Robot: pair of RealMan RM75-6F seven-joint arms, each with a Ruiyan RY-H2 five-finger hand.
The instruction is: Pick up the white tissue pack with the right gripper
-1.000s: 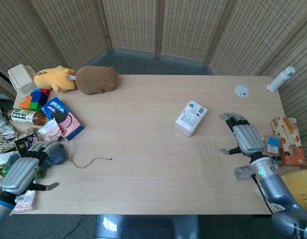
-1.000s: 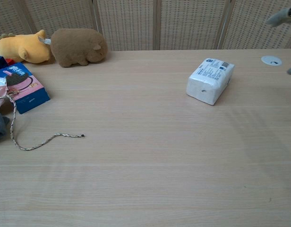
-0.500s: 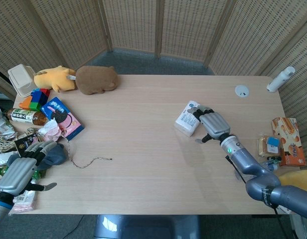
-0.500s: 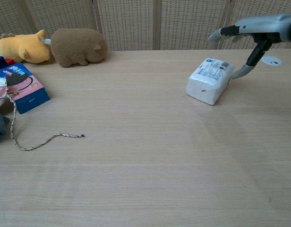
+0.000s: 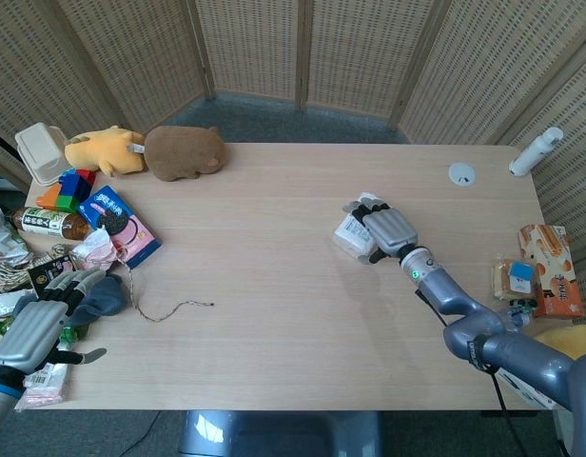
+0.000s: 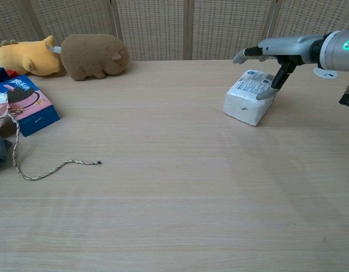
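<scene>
Grey left hand (image 5: 34, 328) hovers by the bench's left edge, fingers spread, holding nothing. White pack (image 6: 251, 97) lies flat right of bench centre, toward the far edge. Right hand (image 5: 381, 228) is over it, fingers (image 6: 267, 94) spread and not yet clenched; lower further, then close across the short sides.

We see a pale wooden table (image 5: 274, 314) with a light grain. On it, right of centre, lies the white rectangular tissue pack (image 6: 251, 96). At the far left edge rest a yellow plush toy (image 5: 101, 152) and a brown plush toy (image 5: 184, 151), touching each other. Nearer along the left side lies a blue and pink printed box (image 6: 26, 104), and just beside it a thin speckled cord (image 6: 47, 169) curls onto bare wood. A small white round disc (image 5: 461, 173) sits near the far right corner.
</scene>
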